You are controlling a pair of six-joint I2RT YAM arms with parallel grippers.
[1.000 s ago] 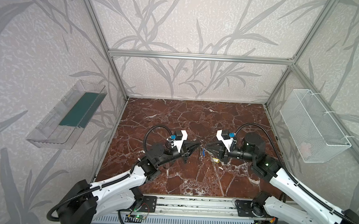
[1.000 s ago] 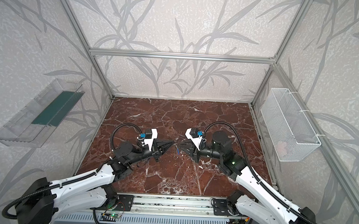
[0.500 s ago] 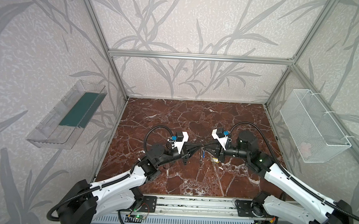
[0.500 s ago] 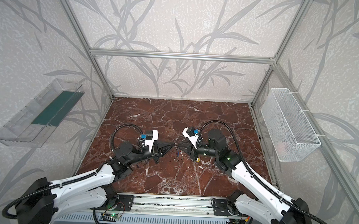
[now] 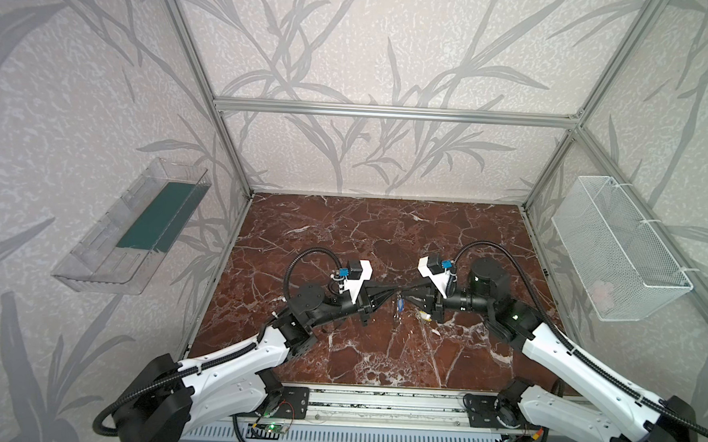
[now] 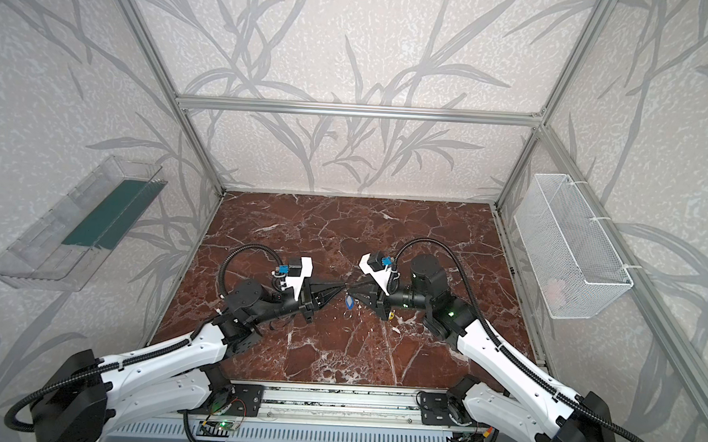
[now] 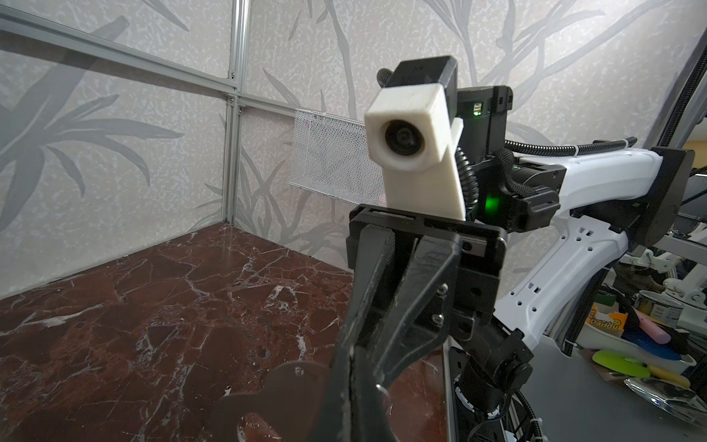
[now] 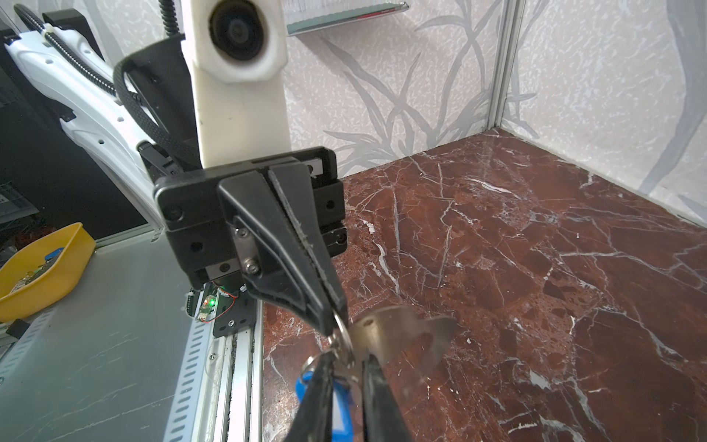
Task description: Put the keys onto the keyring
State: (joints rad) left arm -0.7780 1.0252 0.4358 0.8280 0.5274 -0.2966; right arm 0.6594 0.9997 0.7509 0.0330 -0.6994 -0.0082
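Both grippers meet tip to tip above the middle of the marble floor point(image 5: 384, 240). My left gripper point(image 5: 394, 292) point(image 6: 342, 288) is shut on the edge of the keyring point(image 8: 401, 336), a flat grey metal plate that juts out sideways. It shows as a dark shape point(image 7: 283, 390) in the left wrist view. My right gripper point(image 8: 346, 359) point(image 5: 405, 293) is nearly shut around the metal ring point(image 8: 341, 335) of the blue key point(image 8: 341, 415). That key's tag hangs just below the tips point(image 5: 400, 305) point(image 6: 349, 301). The yellow key point(image 5: 424, 316) point(image 6: 391, 315) lies on the floor under the right gripper.
A white wire basket point(image 5: 617, 252) hangs on the right wall and a clear tray point(image 5: 135, 227) on the left wall. An aluminium rail point(image 5: 376, 402) runs along the front edge. Outside the cell stands a yellow bin point(image 8: 42, 264).
My right arm has swung its elbow back and brought its gripper left until its tips meet the left gripper's. Its jaws have narrowed a little. The left arm has barely moved.
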